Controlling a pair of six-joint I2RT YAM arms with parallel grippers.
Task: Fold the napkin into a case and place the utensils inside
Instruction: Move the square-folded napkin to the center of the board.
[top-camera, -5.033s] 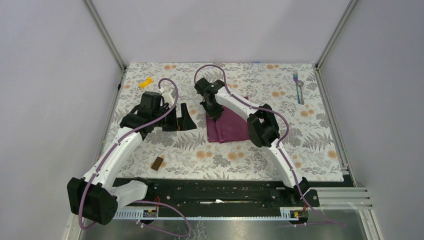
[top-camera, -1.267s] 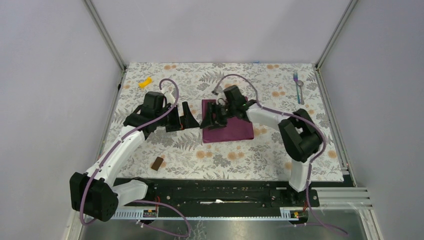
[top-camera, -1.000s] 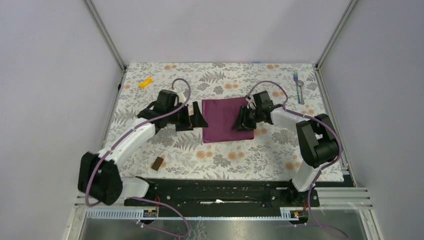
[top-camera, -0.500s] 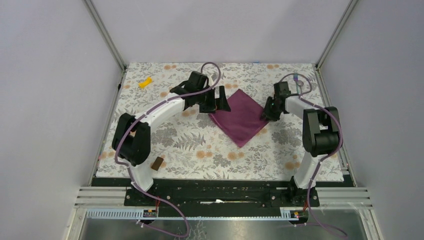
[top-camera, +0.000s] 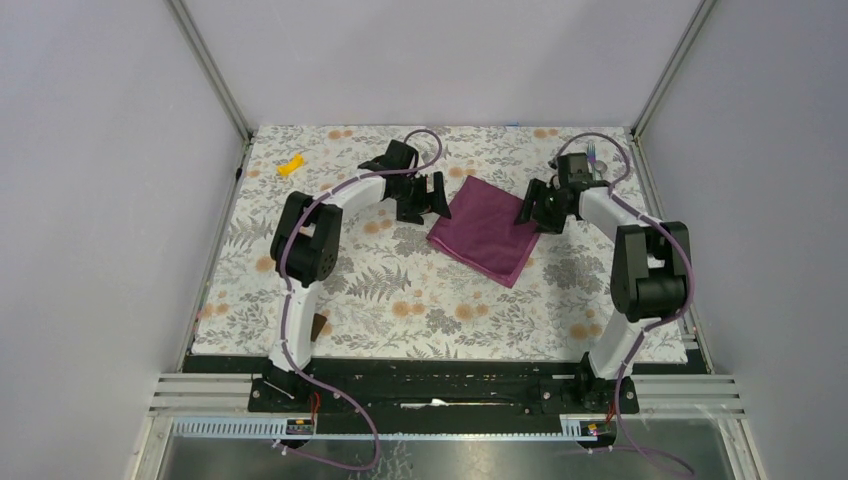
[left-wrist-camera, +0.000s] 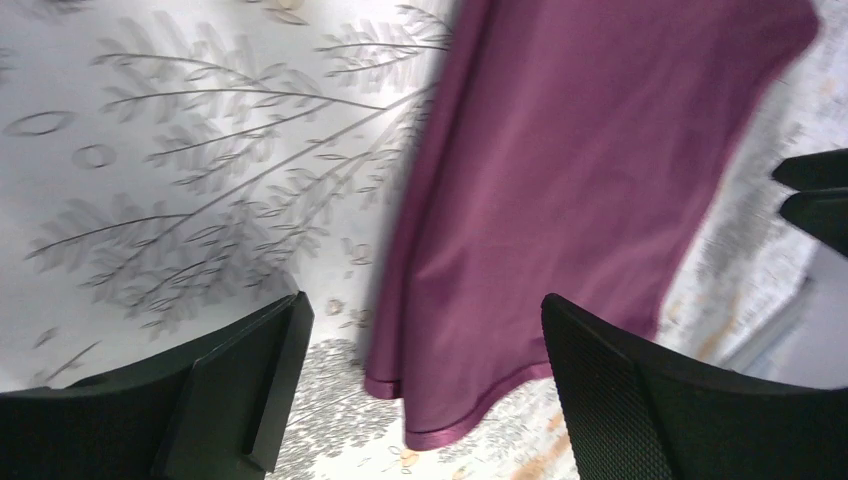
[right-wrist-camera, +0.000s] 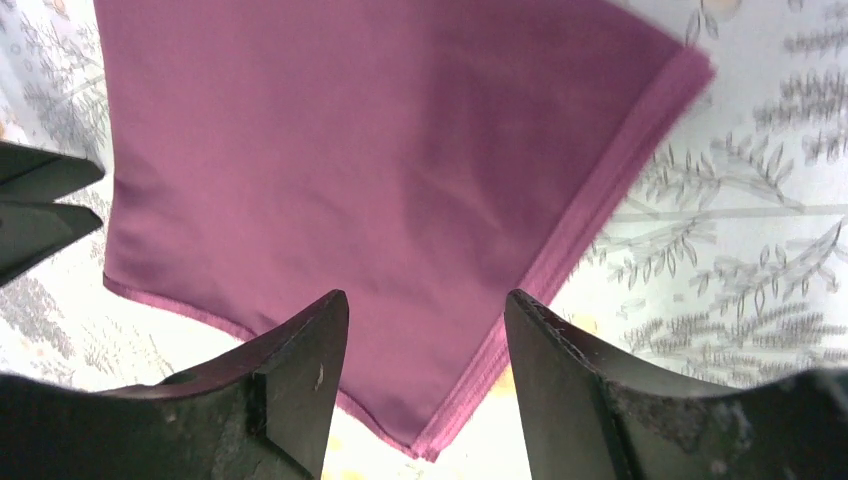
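In the top view, the napkin lies flat on the floral tablecloth, a little above and right of the frame's centre. It is turned so that its corners point up, down, left and right. Along one side in the right wrist view we see stacked hems, so the cloth lies in more than one layer. The left gripper sits just beside the napkin's left corner, with its jaws spread wide. In the left wrist view that corner lies on the table between the two fingers, and we see neither finger touching it. The right gripper stands at the napkin's right corner with its jaws also parted. In the right wrist view the cloth passes under the gap between its fingers, and nothing is pinched. Each wrist camera catches the other gripper's dark fingertips at the edge of its frame, across the cloth. A small yellow piece lies at the upper left of the tablecloth, well apart from the napkin.
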